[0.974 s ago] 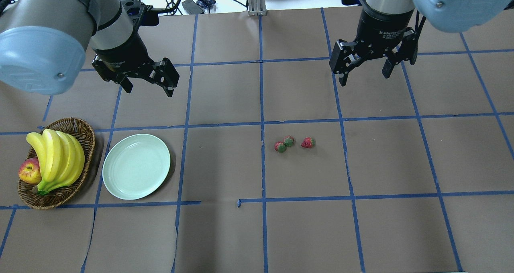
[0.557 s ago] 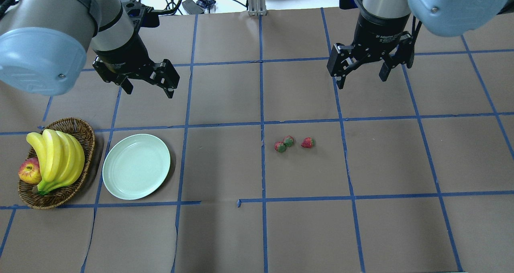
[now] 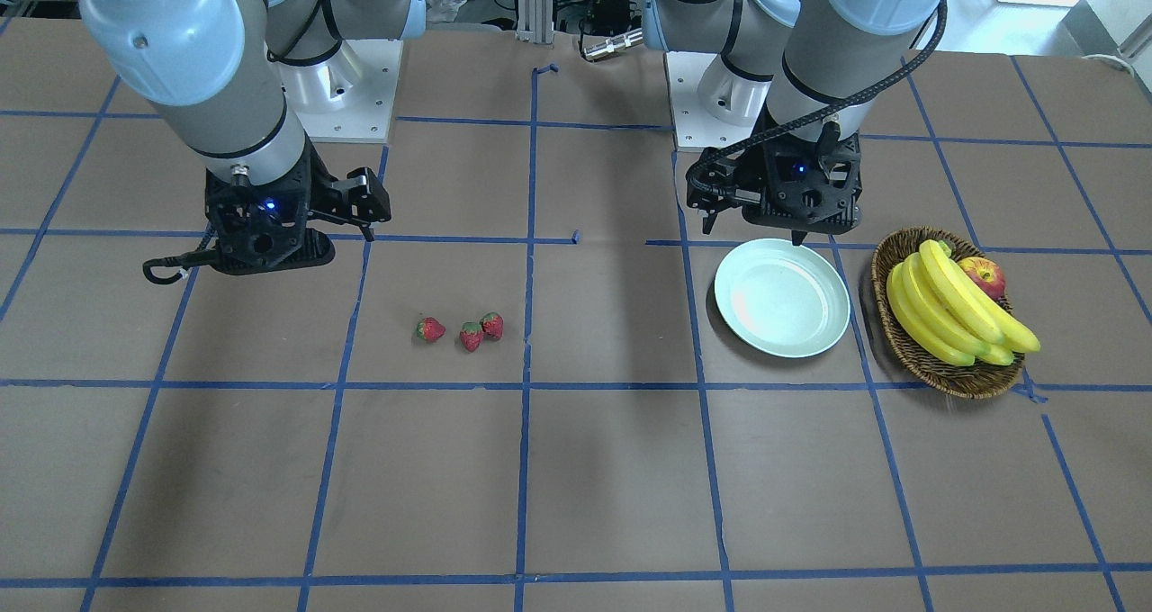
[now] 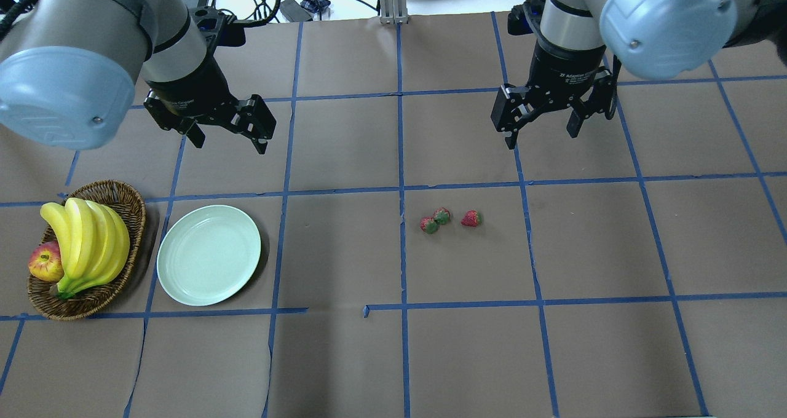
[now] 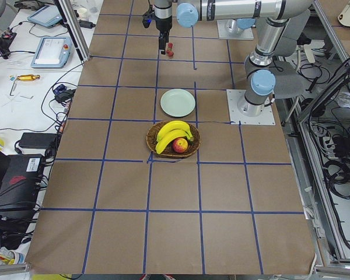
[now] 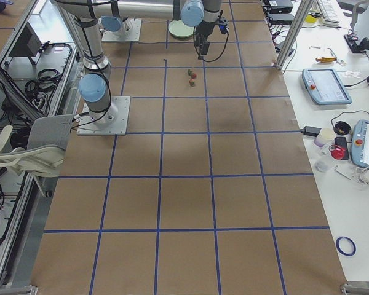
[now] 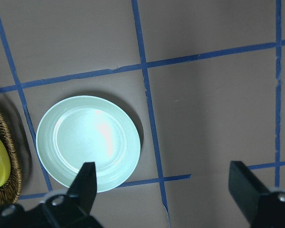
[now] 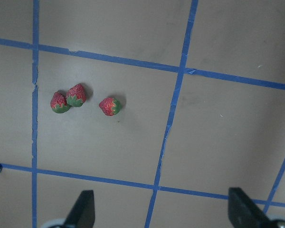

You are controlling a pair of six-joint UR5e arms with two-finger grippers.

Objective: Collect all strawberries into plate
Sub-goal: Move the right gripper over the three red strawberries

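Three strawberries lie on the brown table right of centre: a touching pair point(image 4: 429, 224) point(image 4: 441, 216) and a single one point(image 4: 471, 219) just to their right. The right wrist view shows the pair point(image 8: 60, 102) point(image 8: 76, 94) and the single point(image 8: 109, 106). My right gripper point(image 4: 542, 136) hangs open above the table, behind and right of them, empty. The pale mint-green plate point(image 4: 209, 255) sits empty at the left. My left gripper point(image 4: 229, 142) hovers open and empty behind it. The left wrist view looks down on the plate point(image 7: 88, 142) between the open fingers.
A woven basket point(image 4: 134, 212) with bananas point(image 4: 92, 240) and an apple point(image 4: 44, 263) stands just left of the plate. Blue tape lines grid the brown table. Cables and devices lie beyond its far edge.
My right gripper has shifted left and a little nearer, toward the strawberries, still open. The left gripper has barely moved. The strawberries and plate lie as before.
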